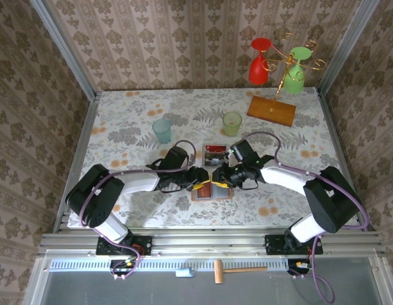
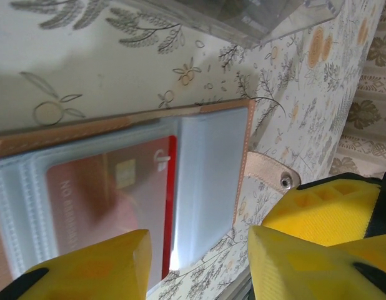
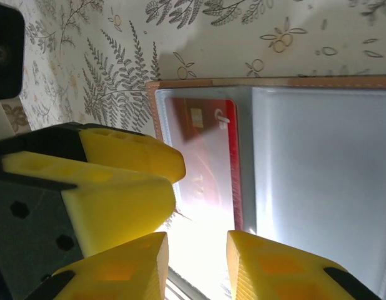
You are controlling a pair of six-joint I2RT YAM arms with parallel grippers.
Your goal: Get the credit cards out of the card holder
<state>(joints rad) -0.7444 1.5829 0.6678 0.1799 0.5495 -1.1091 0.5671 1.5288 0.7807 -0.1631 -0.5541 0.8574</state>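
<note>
The salmon-pink card holder [image 1: 219, 194] lies open on the table, its clear pockets facing up [image 2: 212, 162] [image 3: 318, 187]. A red credit card [image 2: 112, 200] [image 3: 205, 156] sits inside one pocket. My left gripper [image 1: 201, 185] [image 2: 199, 265] is open, its yellow fingers straddling the holder's near edge over the red card's side and the empty pocket. My right gripper [image 1: 222, 178] [image 3: 196, 269] is also open, hovering at the near edge of the red card's pocket. The two grippers face each other closely over the holder. Another dark card [image 1: 215, 150] lies in a clear tray.
The clear tray [image 1: 215, 157] [image 2: 255, 19] sits just behind the holder. Farther back stand a teal cup [image 1: 162, 131] and a green cup [image 1: 232, 122]. An orange stand base [image 1: 271, 110] with red and green glasses is at the back right. The holder's snap tab [image 2: 268, 172] sticks out sideways.
</note>
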